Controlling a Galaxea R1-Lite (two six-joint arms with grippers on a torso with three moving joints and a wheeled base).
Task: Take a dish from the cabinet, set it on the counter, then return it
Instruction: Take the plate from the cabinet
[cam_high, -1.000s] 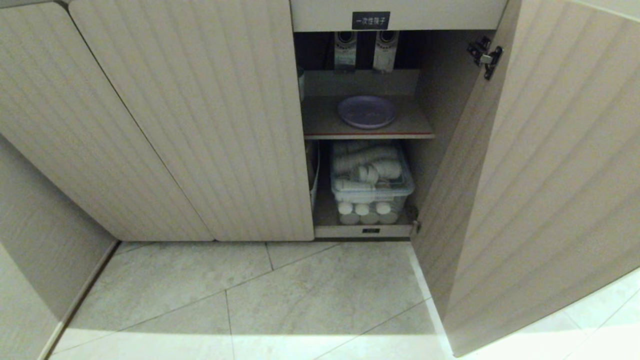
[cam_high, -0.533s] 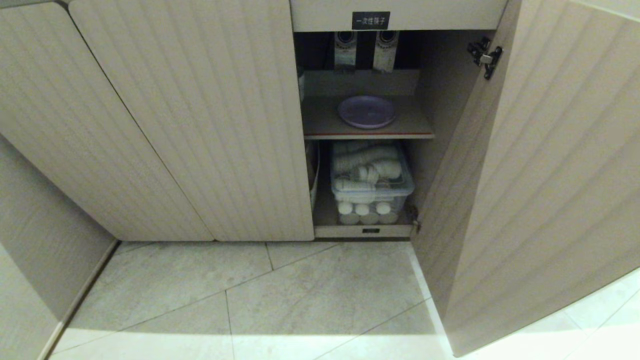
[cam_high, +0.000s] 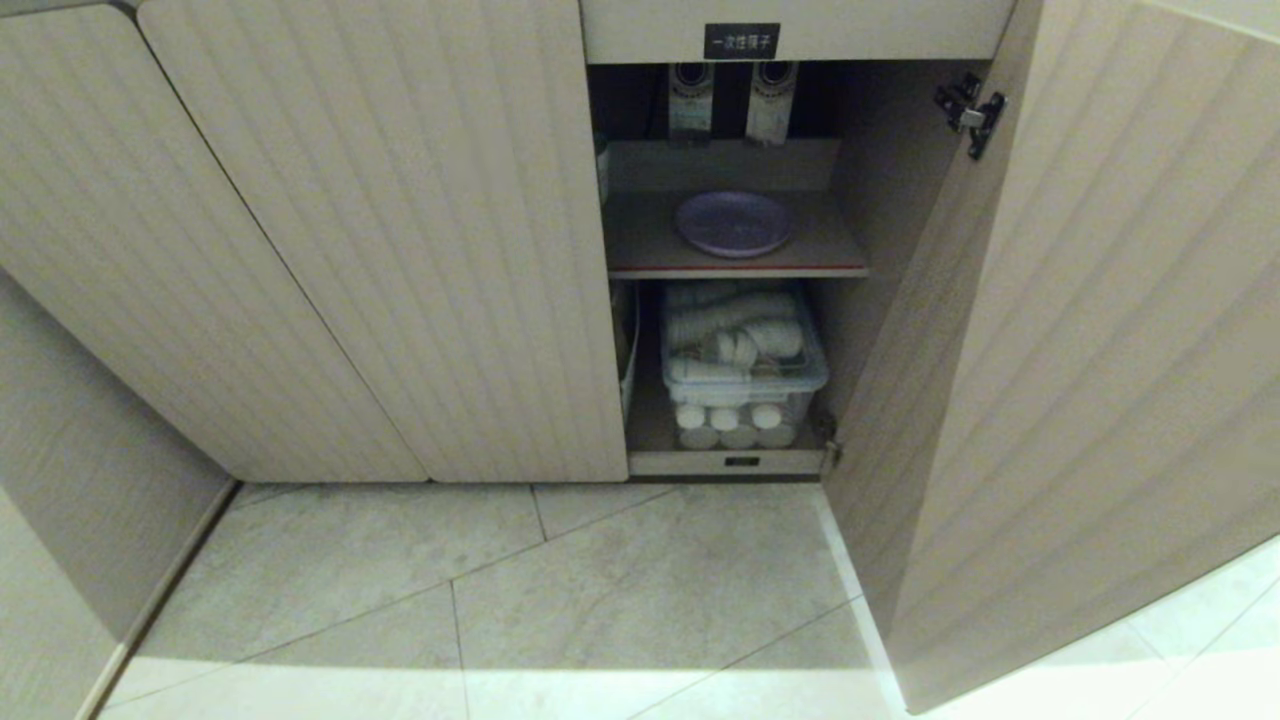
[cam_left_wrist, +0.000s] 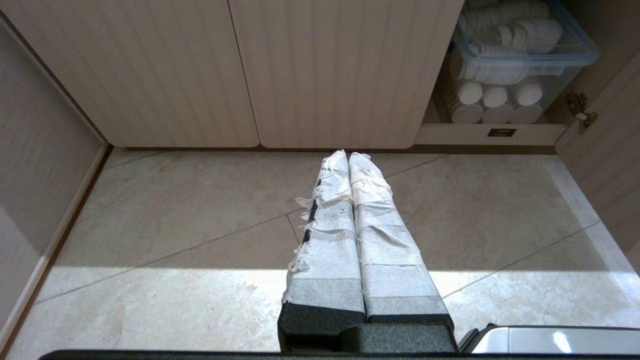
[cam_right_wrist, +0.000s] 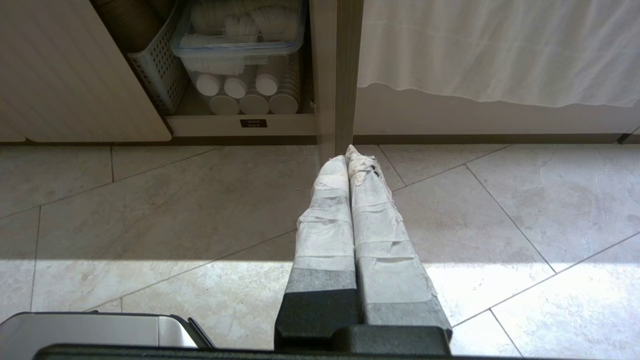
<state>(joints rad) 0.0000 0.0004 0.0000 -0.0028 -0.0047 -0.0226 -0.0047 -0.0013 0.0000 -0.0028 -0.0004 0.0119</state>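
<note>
Both my claws, left (cam_left_wrist: 348, 156) and right (cam_right_wrist: 348, 152), are pressed fully closed, empty, over the floor (cam_left_wrist: 175, 210); dish (cam_high: 734, 223) sits untouched on the cabinet (cam_high: 400, 250) shelf.

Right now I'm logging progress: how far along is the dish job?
Done: cabinet door stands open. The dish lies on the shelf. In hand: nothing; left gripper and right gripper are shut, empty, above the floor. Whether the dish has made its trip isn't visible.
</note>
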